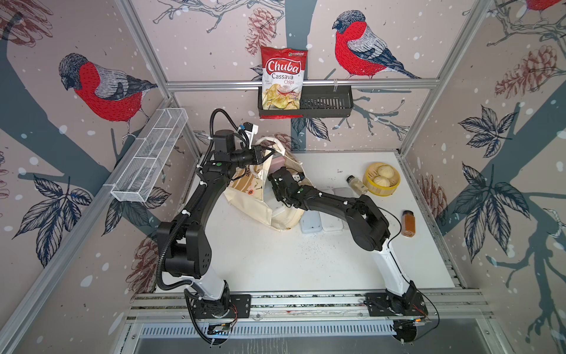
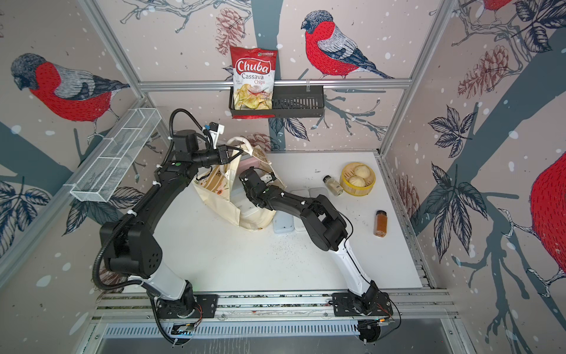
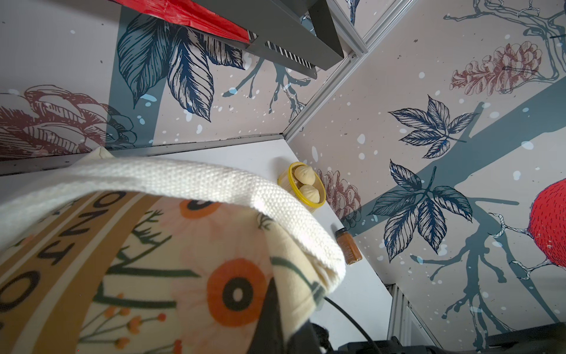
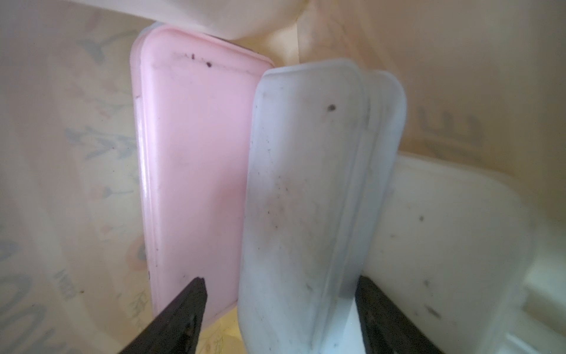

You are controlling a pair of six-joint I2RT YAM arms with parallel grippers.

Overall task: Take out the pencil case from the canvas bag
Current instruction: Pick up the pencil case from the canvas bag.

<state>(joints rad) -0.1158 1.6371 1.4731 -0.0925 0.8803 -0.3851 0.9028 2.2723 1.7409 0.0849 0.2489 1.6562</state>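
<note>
The canvas bag (image 1: pixel 245 202) lies slumped on the table (image 1: pixel 275 260), its mouth held up toward the back wall. The left pincer (image 1: pixel 268 151) is closed tight on the bag at its cream handle (image 3: pixel 183 177), which crosses the left wrist view just above the flower print. The right pincer (image 4: pixel 280 279) reaches inside the bag with its jaws apart. A pale pencil case (image 4: pixel 306 168) stands on edge between them, one jaw touching it and the other a little clear, so nothing is gripped. A pink pencil case (image 4: pixel 193 153) lies beside it against the bag wall, and a white case (image 4: pixel 444 230) lies on its other side. All three are inside the bag.
</note>
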